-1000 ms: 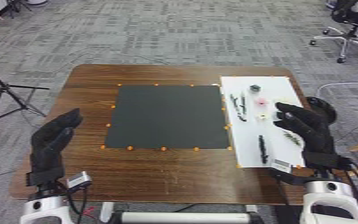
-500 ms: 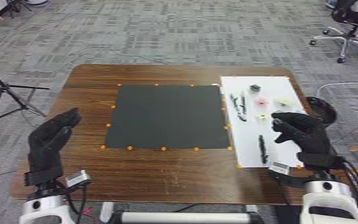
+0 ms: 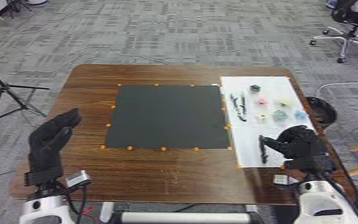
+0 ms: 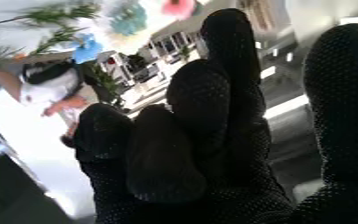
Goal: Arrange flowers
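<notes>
Greenery (image 4: 64, 15) shows in wrist view, left hand (image 3: 51, 132) in head view.

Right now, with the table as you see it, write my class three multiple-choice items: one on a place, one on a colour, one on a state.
1. Where does the white sheet lie?
A. Left of the dark square mat
B. Right of the dark square mat
C. On top of the dark square mat

2. In the head view, what colour is the flower just below the small dark green piece?
A. Purple
B. Orange
C. Pink

3. In what state is the left hand?
A. Open, holding nothing
B. Shut round a flower
C. Pressed flat on the mat

Key:
1: B, the sheet runs along the mat's right side.
2: C, its petals show pink on the white sheet.
3: A, its fingers are relaxed beside the table's left edge, with no flower in them.
</notes>
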### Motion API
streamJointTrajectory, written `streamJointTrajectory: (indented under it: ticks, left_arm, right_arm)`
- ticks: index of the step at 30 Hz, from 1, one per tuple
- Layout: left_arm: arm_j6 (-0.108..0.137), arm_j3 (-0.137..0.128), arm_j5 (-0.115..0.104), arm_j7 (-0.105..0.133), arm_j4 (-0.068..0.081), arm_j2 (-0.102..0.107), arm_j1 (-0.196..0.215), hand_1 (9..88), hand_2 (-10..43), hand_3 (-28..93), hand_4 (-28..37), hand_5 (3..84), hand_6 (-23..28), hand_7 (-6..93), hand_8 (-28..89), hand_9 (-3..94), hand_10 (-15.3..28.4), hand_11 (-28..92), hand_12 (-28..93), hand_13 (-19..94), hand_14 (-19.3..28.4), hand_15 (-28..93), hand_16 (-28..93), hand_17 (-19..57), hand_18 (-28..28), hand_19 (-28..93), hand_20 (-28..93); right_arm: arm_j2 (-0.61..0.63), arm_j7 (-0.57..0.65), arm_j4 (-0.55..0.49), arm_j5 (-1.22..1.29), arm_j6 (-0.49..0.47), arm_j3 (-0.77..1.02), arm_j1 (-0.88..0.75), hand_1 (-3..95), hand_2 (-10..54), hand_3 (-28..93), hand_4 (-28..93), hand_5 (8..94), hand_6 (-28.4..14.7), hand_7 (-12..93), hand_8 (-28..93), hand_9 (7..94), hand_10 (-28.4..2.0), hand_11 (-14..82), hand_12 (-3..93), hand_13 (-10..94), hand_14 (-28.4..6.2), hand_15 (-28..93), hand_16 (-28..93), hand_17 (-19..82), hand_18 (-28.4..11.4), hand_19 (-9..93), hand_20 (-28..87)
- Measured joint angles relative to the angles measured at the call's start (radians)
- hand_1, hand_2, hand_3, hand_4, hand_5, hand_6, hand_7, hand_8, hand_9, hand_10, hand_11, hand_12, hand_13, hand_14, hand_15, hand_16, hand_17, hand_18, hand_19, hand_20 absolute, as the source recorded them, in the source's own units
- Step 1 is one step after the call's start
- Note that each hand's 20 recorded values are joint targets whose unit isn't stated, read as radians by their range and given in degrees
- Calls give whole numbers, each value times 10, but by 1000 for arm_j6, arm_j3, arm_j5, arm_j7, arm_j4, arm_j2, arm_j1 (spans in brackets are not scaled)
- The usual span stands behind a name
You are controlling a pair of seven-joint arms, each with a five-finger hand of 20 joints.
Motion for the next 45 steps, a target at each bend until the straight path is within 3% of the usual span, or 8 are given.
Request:
streamJointTrajectory:
  ticks: [9, 18, 24, 29, 32, 34, 35, 45]
  left_arm:
    - [-3, 0, 0, -10, -1, 0, 1, 248, -77, 720, -275, 519, 29, 159, -76, 487, 134, 219, 127, 410, 171, 226, 19, 64, 126, 141, 183]
    - [-3, -1, -2, -15, -2, 1, 2, 249, -78, 721, -274, 516, 29, 159, -75, 485, 134, 220, 128, 409, 171, 226, 18, 63, 126, 141, 183]
    - [-2, -4, -2, -15, -5, 1, 5, 248, -78, 720, -274, 515, 29, 159, -75, 483, 133, 218, 128, 407, 171, 224, 19, 63, 126, 141, 182]
    - [-2, -7, -1, -17, -12, 2, 8, 247, -79, 721, -272, 513, 29, 158, -75, 481, 133, 218, 127, 406, 170, 224, 19, 62, 126, 141, 182]
    - [-2, -9, -1, -19, -14, 2, 8, 248, -79, 720, -272, 513, 29, 158, -75, 480, 133, 218, 128, 405, 170, 224, 19, 62, 126, 141, 182]
    - [-2, -10, -1, -20, -15, 3, 8, 249, -79, 719, -271, 512, 29, 157, -75, 478, 133, 217, 127, 405, 169, 224, 20, 62, 126, 140, 181]
    - [-2, -10, -1, -20, -15, 4, 8, 249, -79, 719, -271, 512, 29, 157, -75, 478, 132, 218, 128, 405, 169, 224, 20, 62, 126, 140, 181]
    - [-2, -12, -2, -23, -18, 5, 9, 253, -82, 719, -265, 508, 31, 156, -75, 473, 134, 216, 127, 401, 170, 219, 21, 61, 126, 136, 179]
  right_arm:
    - [55, 64, 176, -85, -67, -100, 126, 343, -95, 560, -142, 776, 3, 393, -29, 831, -107, 522, 392, 809, -80, 783, 448, 432, -261, 913, 587]
    - [55, 101, 206, -102, -131, -118, 194, 364, -95, 572, -144, 775, 7, 403, -14, 844, -98, 520, 389, 827, -65, 773, 448, 453, -256, 925, 572]
    - [55, 125, 181, -101, -270, -119, 221, 416, -95, 525, -125, 769, 10, 349, 251, 843, -97, 516, 398, 830, -58, 765, 462, 460, -254, 931, 560]
    - [59, 149, 158, -88, -390, -133, 250, 461, -95, 471, -80, 777, 15, 331, 319, 848, -95, 520, 392, 839, -53, 762, 461, 473, -250, 932, 560]
    - [61, 166, 146, -62, -453, -143, 269, 500, -95, 402, -25, 782, 17, 317, 341, 850, -95, 515, 395, 841, -54, 760, 462, 479, -248, 932, 557]
    - [61, 180, 136, -32, -471, -146, 277, 727, -95, -167, 370, 791, 18, 297, 351, 856, -95, 498, 392, 846, -54, 750, 459, 483, -246, 932, 546]
    - [60, 188, 132, -14, -474, -148, 279, 763, -95, -242, 430, 795, 17, 284, 354, 860, -95, 487, 390, 850, -54, 740, 458, 484, -244, 932, 541]
    - [41, 229, 95, 154, -473, -142, 280, 834, -95, -274, 566, 800, 4, 210, 348, 876, -91, 371, 451, 853, -49, 693, 452, 489, -235, 914, 528]
